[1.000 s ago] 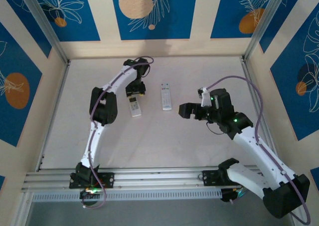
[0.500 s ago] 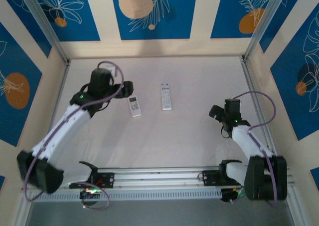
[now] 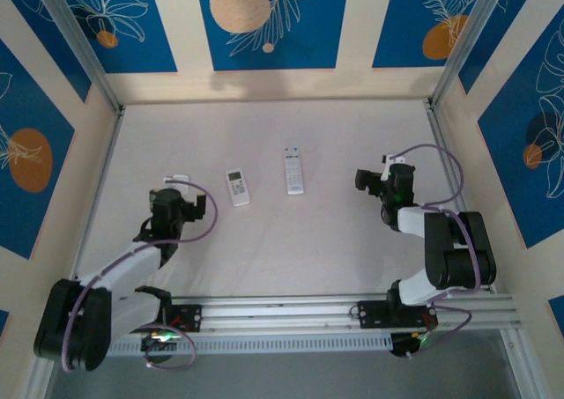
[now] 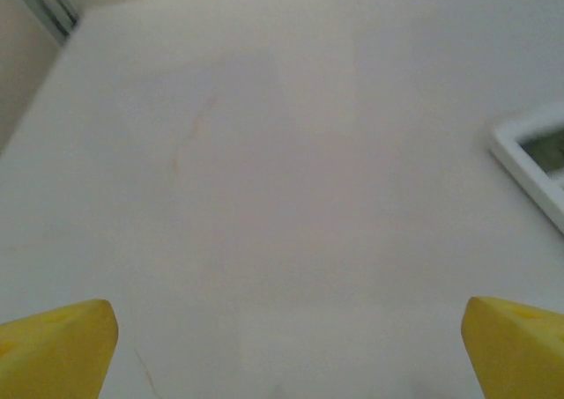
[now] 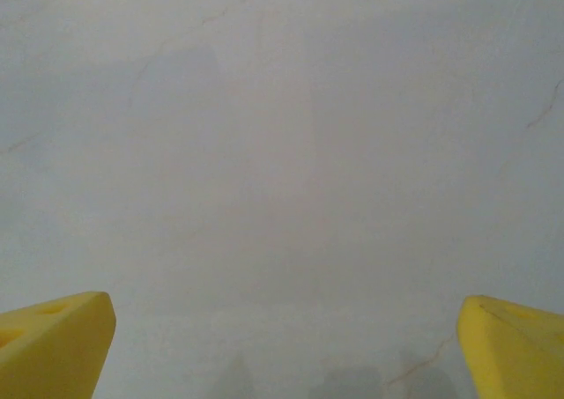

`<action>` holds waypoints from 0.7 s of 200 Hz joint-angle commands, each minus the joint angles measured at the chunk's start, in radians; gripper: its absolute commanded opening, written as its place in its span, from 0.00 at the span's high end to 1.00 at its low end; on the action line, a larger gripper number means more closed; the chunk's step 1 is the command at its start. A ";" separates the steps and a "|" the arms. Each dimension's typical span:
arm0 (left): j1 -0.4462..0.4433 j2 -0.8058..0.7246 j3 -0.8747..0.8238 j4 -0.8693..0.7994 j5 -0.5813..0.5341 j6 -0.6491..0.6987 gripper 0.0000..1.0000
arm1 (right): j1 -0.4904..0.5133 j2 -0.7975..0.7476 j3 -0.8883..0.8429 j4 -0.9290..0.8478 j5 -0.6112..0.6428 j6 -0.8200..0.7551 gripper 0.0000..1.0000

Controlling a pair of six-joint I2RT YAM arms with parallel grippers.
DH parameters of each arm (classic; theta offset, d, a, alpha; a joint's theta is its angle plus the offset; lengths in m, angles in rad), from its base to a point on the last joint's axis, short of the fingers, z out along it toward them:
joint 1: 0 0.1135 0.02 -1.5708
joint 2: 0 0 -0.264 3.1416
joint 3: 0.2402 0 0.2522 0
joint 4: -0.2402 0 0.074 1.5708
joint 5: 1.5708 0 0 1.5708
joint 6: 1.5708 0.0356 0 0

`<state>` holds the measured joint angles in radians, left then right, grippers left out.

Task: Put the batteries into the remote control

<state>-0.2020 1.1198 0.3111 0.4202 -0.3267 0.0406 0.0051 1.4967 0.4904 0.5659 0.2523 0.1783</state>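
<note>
Either side of the short remote [image 3: 236,187] and long remote [image 3: 293,170], left gripper [image 4: 282,350] and right gripper [image 5: 282,346] gape wide, empty.

**Three cameras, one tabletop**

The top external camera is looking down from above and behind the arm bases. It is standing far enough off to be taking in the whole pale matte table [image 3: 291,240] and the blue-patterned walls [image 3: 264,20]. The left wrist camera is hovering close over the table's left side, facing far past the left arm's yellow fingertips [image 4: 55,350]. It is sharing with the overhead view a corner of the short white plastic remote with a screen [image 3: 237,187] [image 4: 533,161]. The right wrist camera is looking closely at the table's right side, between the right arm's yellow fingertips [image 5: 53,346].
</note>
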 commanded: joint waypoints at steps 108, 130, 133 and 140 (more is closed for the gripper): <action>0.181 0.426 0.009 0.593 0.312 -0.039 0.00 | -0.006 0.026 -0.068 0.228 -0.185 -0.083 0.01; 0.177 0.431 0.034 0.548 0.285 -0.045 0.00 | -0.008 0.024 -0.066 0.221 -0.188 -0.082 0.01; 0.177 0.438 0.032 0.567 0.285 -0.045 0.00 | -0.007 0.025 -0.065 0.219 -0.188 -0.082 0.01; 0.177 0.440 0.020 0.591 0.294 -0.043 0.00 | -0.006 0.026 -0.064 0.223 -0.188 -0.083 0.01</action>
<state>-0.0330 1.5612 0.3180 0.9615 -0.0444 0.0132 0.0021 1.5204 0.4232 0.7494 0.0826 0.1188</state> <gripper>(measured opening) 0.998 0.993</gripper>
